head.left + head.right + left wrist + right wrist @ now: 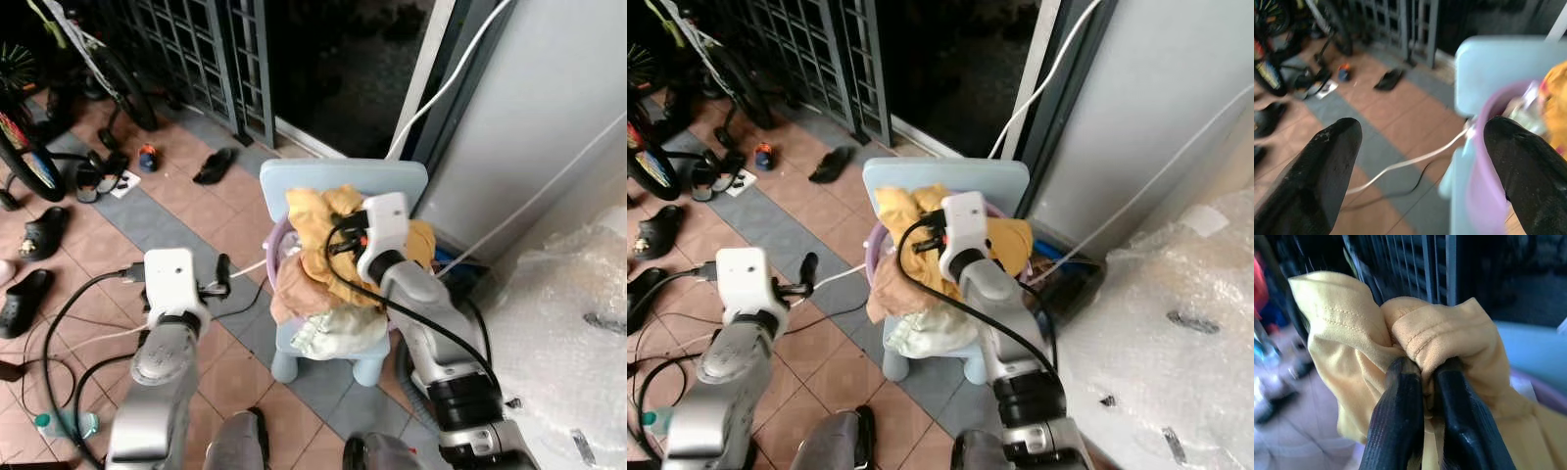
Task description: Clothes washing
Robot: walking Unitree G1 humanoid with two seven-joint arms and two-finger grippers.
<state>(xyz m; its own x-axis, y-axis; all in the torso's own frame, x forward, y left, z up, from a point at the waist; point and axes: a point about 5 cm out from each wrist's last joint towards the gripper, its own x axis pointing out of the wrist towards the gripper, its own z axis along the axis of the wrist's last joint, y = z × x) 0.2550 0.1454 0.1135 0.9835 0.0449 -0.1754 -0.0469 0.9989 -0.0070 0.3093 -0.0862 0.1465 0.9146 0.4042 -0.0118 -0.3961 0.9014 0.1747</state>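
A soft, crumpled yellow garment [323,240] with stitched hems is bulging out of a lilac plastic basin [1484,186] that is sitting on a pale blue child's chair [338,181], with a paler cloth [333,333] drooping over the seat's front edge. The right end effector [1422,374] is pinching a bunched fold of the yellow garment between its pressed-together black fingers. The left end effector [1422,142] is hanging spread wide just beside the blurred basin rim, above the tiled floor [186,211], where cables are trailing.

Clothes are heaped in a purple basin [277,257] on a light blue chair [343,178]. The yellow garment [1352,347] on top is bunched up, with pinkish cloth [294,294] and a pale piece [338,333] spilling over the front.
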